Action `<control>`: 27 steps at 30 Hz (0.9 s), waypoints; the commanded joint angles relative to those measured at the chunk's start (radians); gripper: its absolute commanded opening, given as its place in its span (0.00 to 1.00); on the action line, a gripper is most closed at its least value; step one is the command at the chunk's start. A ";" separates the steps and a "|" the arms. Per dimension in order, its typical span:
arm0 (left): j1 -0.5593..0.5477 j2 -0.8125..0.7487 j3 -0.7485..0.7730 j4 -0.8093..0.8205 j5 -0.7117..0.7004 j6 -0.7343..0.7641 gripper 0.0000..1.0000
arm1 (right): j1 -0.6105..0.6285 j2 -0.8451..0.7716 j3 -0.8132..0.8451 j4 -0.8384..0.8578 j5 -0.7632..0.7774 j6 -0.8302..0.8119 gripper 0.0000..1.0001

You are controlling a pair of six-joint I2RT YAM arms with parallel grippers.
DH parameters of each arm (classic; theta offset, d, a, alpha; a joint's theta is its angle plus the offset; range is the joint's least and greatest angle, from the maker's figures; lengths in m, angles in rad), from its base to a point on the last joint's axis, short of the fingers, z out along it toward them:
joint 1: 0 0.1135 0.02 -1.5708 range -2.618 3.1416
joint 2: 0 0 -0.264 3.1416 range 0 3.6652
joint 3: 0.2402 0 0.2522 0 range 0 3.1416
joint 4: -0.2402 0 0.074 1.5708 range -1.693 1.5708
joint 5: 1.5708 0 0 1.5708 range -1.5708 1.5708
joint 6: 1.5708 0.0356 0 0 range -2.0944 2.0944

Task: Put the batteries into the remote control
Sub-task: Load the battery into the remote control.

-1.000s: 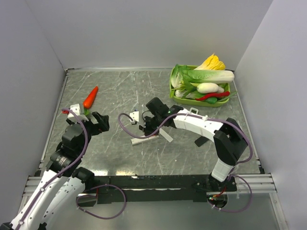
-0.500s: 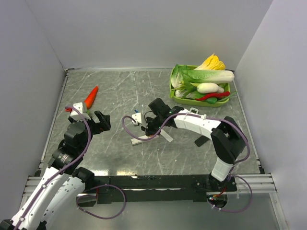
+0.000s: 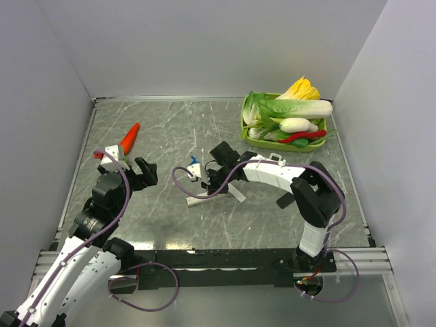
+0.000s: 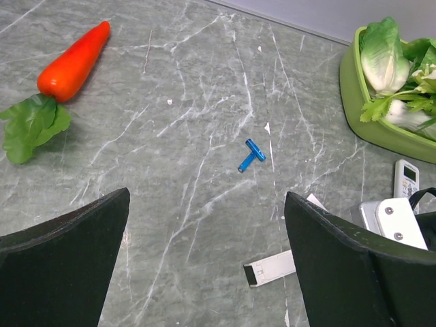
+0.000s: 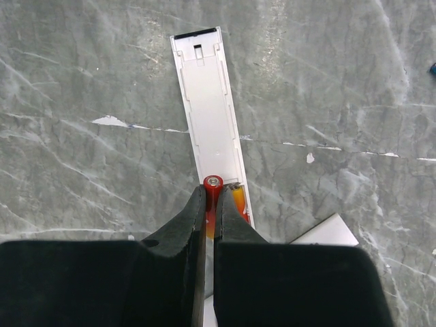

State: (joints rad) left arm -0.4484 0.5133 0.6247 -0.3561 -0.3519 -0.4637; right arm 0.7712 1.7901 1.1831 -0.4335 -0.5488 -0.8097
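Right wrist cam: battery [image 5: 213, 185] pinched in right fingers [image 5: 187, 221], tip at remote [image 5: 208, 102] bay; 2nd battery [image 5: 238, 199] looks seated beside it. R arm nudged over since 1 s ago, uncovering blue T-piece [image 3: 193, 163], so insertion looks close. Left fingers [image 4: 68, 238] spread, idle over worktop [image 4: 170, 136].

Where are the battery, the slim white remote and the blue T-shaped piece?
battery [image 5: 213, 182]: right wrist view, on its round capped end.
slim white remote [image 5: 208, 109]: right wrist view, middle of the open battery bay.
blue T-shaped piece [image 4: 252, 154]: left wrist view, where stem meets crossbar.
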 commanded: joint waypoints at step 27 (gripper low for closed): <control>-0.001 -0.002 0.000 0.039 0.025 0.020 0.99 | -0.020 0.015 -0.013 -0.011 -0.071 -0.031 0.08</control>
State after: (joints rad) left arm -0.4488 0.5133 0.6247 -0.3561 -0.3370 -0.4568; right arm 0.7563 1.8278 1.1767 -0.4316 -0.5781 -0.8314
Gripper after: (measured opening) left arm 0.995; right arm 0.075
